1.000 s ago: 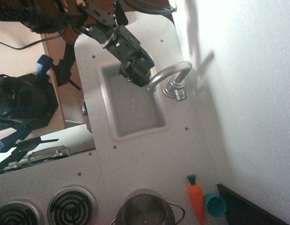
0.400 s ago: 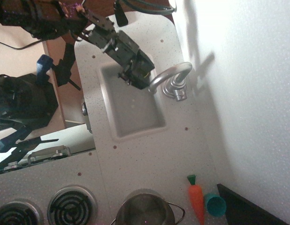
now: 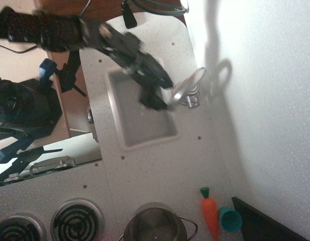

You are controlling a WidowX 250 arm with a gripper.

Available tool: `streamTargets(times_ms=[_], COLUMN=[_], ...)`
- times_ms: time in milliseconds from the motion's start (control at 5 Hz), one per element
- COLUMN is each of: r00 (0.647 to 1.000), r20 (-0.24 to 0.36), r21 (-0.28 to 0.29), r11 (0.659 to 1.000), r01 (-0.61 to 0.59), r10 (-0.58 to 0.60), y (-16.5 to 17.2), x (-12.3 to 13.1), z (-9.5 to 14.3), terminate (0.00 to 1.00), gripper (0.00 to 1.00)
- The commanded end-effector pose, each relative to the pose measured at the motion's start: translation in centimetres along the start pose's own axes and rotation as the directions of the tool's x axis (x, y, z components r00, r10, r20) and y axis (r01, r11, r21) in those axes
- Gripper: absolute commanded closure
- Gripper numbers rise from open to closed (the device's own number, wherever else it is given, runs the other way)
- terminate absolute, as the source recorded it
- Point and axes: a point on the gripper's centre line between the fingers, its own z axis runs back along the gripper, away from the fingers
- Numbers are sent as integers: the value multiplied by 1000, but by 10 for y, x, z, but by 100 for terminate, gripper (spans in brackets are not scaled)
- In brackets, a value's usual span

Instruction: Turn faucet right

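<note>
Black robot gripper, blurred, claw state unreadable, touches shiny silver gooseneck faucet spout at frame centre-top; push sideways steadily, stay low on spout, avoid slipping off

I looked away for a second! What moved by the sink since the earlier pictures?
The end effector slid down the picture along the sink, pushing the faucet so its spout swung the same way. Whether it grips the spout is too blurred to tell. The pot, carrot and teal cup stayed put.
</note>
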Motion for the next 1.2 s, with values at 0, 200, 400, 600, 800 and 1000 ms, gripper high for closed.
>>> streamTargets(times_ms=[0,200,400,600,800,1000], r00=[989,989,990,990,990,990], r20=[121,106,115,115,115,115], r21=[-31,-72,-123,-123,-123,-123], r11=[995,991,988,988,988,988], r01=[91,115,92,92,92,92], r10=[-87,-107,-78,-78,-78,-78], y=[-34,-50,-54,-54,-54,-54], x=[66,53,43,43,43,43], z=[0,-1,1,1,1,1], terminate=[0,0,0,0,0,0], gripper=[0,0,0,0,0,0])
